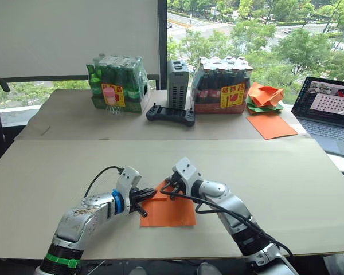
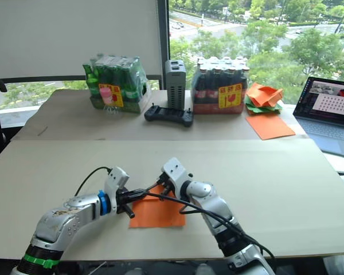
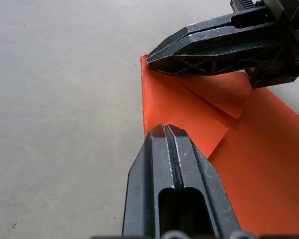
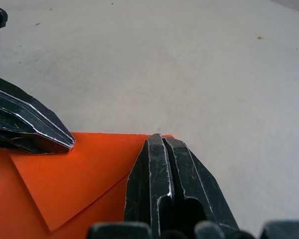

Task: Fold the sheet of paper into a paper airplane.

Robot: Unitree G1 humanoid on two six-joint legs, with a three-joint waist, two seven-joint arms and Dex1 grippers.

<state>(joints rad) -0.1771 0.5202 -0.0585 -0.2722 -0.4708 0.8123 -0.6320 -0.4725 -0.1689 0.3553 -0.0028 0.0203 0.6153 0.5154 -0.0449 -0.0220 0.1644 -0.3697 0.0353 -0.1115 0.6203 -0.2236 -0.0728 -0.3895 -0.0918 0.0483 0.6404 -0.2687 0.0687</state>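
1. I see the sheet of paper (image 1: pixel 169 211) flat on the near table (image 1: pixel 286 189), between my two arms, two corners folded over into triangular flaps.
2. Left gripper (image 1: pixel 143 196): fingers pressed together with nothing between them, tips resting on one flap.
3. Right gripper (image 1: pixel 167 188): fingers likewise closed on nothing, tips at the sheet's far edge.
4. Far table: two bottle packs (image 1: pixel 116 83), a black controller (image 1: pixel 170 116), crumpled papers (image 1: pixel 265 96), a laptop (image 1: pixel 329 114).
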